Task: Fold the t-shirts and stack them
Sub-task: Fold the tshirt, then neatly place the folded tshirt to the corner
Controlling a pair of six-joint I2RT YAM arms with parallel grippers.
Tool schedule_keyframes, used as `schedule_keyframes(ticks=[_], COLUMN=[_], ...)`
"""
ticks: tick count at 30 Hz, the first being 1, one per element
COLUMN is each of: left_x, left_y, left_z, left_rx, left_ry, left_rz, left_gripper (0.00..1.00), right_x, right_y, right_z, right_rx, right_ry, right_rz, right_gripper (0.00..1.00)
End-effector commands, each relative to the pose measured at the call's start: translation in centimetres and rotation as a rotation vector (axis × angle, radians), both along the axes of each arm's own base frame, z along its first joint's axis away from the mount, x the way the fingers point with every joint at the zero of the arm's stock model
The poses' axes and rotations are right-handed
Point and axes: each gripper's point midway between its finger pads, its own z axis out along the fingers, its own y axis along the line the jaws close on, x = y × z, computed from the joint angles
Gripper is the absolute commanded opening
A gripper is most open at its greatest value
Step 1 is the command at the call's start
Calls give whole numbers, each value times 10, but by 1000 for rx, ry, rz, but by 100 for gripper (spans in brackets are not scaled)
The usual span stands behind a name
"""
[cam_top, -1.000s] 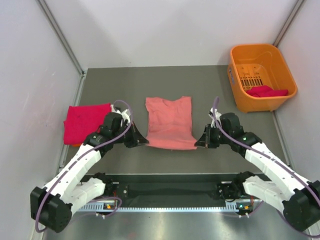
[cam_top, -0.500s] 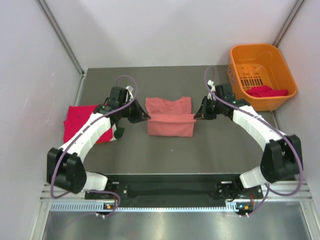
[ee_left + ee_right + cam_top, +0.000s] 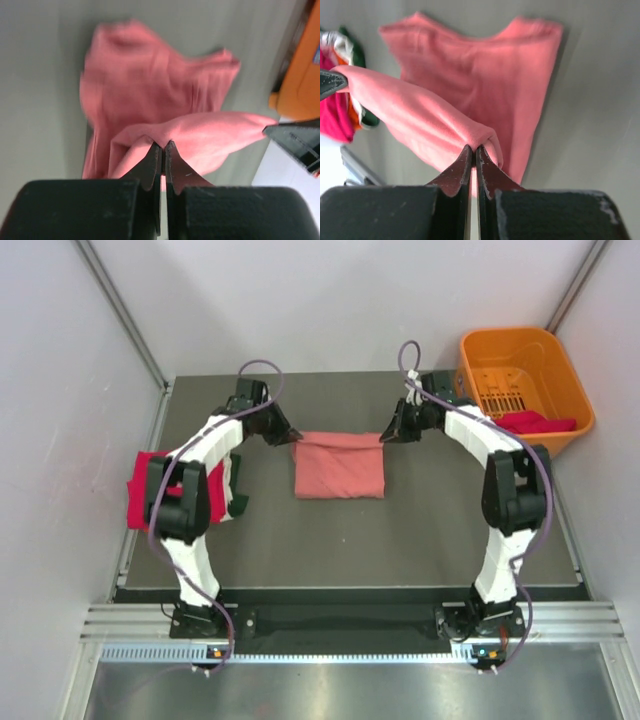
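The salmon-pink t-shirt (image 3: 338,468) lies folded on the dark table, its near hem lifted over to the far edge. My left gripper (image 3: 293,438) is shut on the hem's left corner, seen close up as pink cloth (image 3: 200,135) pinched at the left gripper (image 3: 163,145). My right gripper (image 3: 383,437) is shut on the right corner; cloth (image 3: 420,117) bunches at the right gripper (image 3: 473,148). Between them the hem hangs as a raised fold above the flat shirt body (image 3: 495,75). A magenta-red t-shirt (image 3: 150,488) lies at the left, partly hidden by the left arm.
An orange basket (image 3: 478,410) stands at the back right with a magenta cloth (image 3: 538,423) inside. Under the magenta shirt at the left, orange, white and dark green cloth edges (image 3: 362,117) show. Grey walls close in the left, right and back.
Both grippers have carried the shirt's near hem away from the arm bases to the far edge, folding the shirt in half. Both arms now reach far out.
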Motion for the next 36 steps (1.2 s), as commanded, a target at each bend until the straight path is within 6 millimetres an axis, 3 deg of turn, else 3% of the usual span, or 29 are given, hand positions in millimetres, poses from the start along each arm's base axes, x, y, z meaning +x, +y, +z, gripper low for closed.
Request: schedule_keyframes(ticks=[1,2,3,4,5,6,7,8,9,10,11,12,14,15,19,20,23,25,27,28,32,36], left_x=[58,67,74,88,94,97,104,103,98,94,91,79,71,60,39,35,20,16,-3,-8,-30,-45], left_y=[3,2,0,-3,-6,-5,-1,2,6,10,14,18,22,24,32,31,49,80,94,115,133,153], left_z=[-11,-16,-19,-7,-18,-16,-11,-2,-7,-6,9,-4,9,-2,-10,0,7,9,7,8,-3,-17], left_rx=[-9,-17,-33,-57,-52,-36,-4,21,43,68,82,97,117,133,204,219,379,586,748,870,1049,1167], left_ry=[-59,-53,-47,-73,-63,-65,-87,-116,-110,-124,-162,-137,-190,-167,-151,-178,-209,-209,-134,-102,-11,41], left_rz=[44,46,40,36,27,30,49,37,38,33,43,41,43,38,11,0,3,52,49,102,173,235], left_gripper=[0,0,6,21,42,56,76,91,94,95,95,95,95,94,93,93,94,93,88,86,66,64], right_x=[48,55,63,76,82,89,84,86,76,73,69,62,57,53,50,46,44,40,32,30,27,25], right_y=[-9,-7,-6,-5,-7,-12,-14,-14,-17,-18,-18,-21,-23,-23,-24,-24,-27,-29,-29,-31,-30,-29], right_z=[1,-1,-2,8,8,14,8,30,20,22,30,20,18,12,-5,-14,-21,-27,-30,-31,-32,-33], right_rx=[18,25,26,25,13,-13,-23,-10,-24,-29,-26,-41,-47,-50,-101,-123,-148,-157,-159,-159,-151,-146], right_ry=[-45,-47,-54,-92,-112,-152,-156,-236,-231,-250,-275,-259,-261,-250,-208,-175,-159,-141,-139,-141,-151,-146], right_rz=[-51,-55,-55,-60,-67,-89,-92,-90,-73,-63,-54,-48,-44,-36,-22,-18,-24,-29,-26,-30,-34,-37], right_gripper=[1,7,21,55,63,71,88,92,93,93,91,90,86,83,82,82,84,84,84,84,82,77])
